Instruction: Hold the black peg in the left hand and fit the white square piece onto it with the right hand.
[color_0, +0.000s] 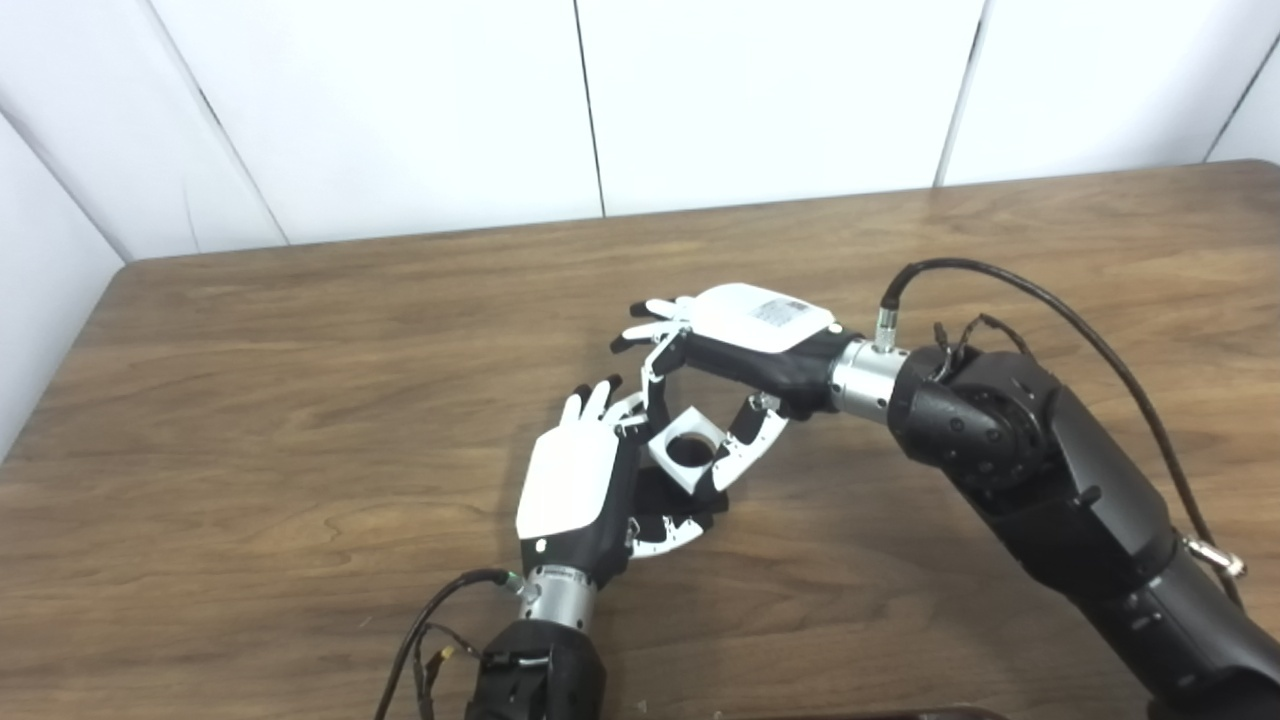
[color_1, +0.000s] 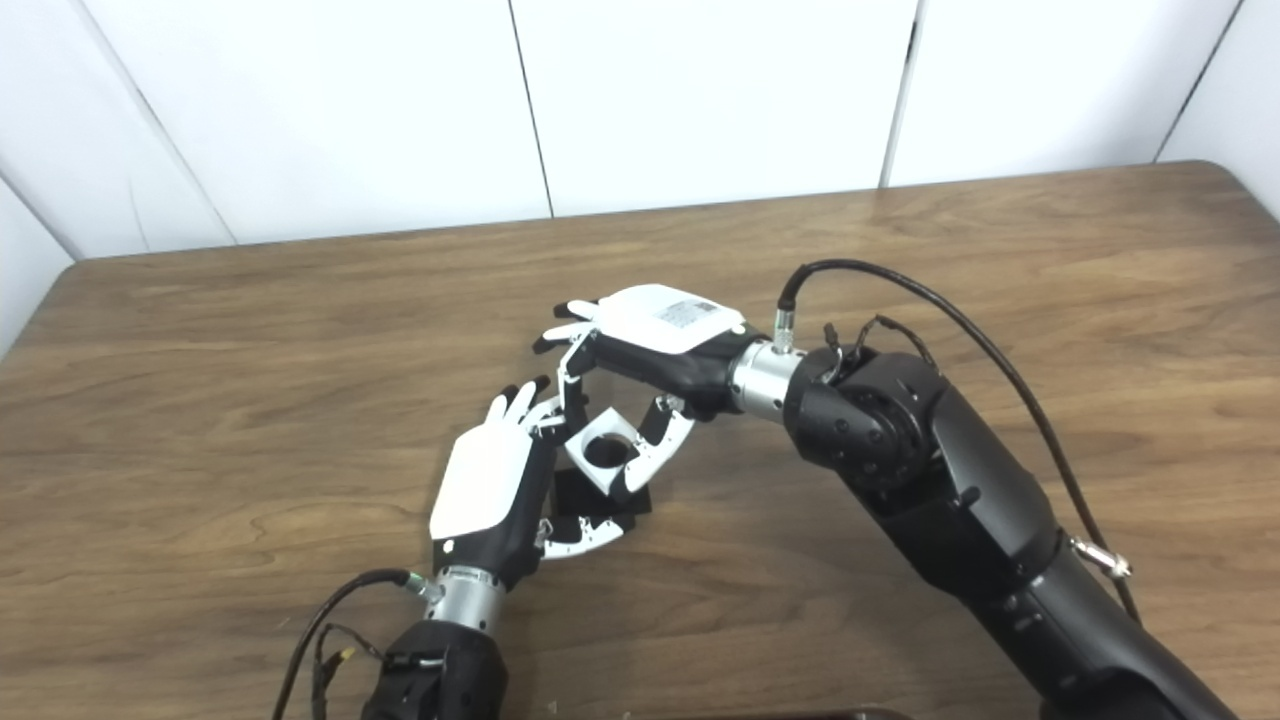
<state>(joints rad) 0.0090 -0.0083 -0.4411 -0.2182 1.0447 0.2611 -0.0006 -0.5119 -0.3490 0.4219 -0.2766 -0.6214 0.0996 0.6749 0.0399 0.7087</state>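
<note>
The white square piece (color_0: 688, 447) with a round hole is pinched between a finger and the thumb of my right hand (color_0: 745, 345), which reaches in from the right over the table's middle. Directly below it, my left hand (color_0: 580, 490) is curled around the black peg (color_0: 668, 497), whose dark body shows between the palm and thumb. The white piece (color_1: 606, 450) sits right on top of the peg (color_1: 580, 500); I cannot tell how far the peg enters the hole. Both hands touch or nearly touch at the piece.
A brown wooden table (color_0: 300, 400) fills the view, with white wall panels (color_0: 400, 100) behind its far edge. A black cable (color_0: 1050, 310) loops over my right forearm, and another cable (color_0: 420, 640) hangs by my left wrist.
</note>
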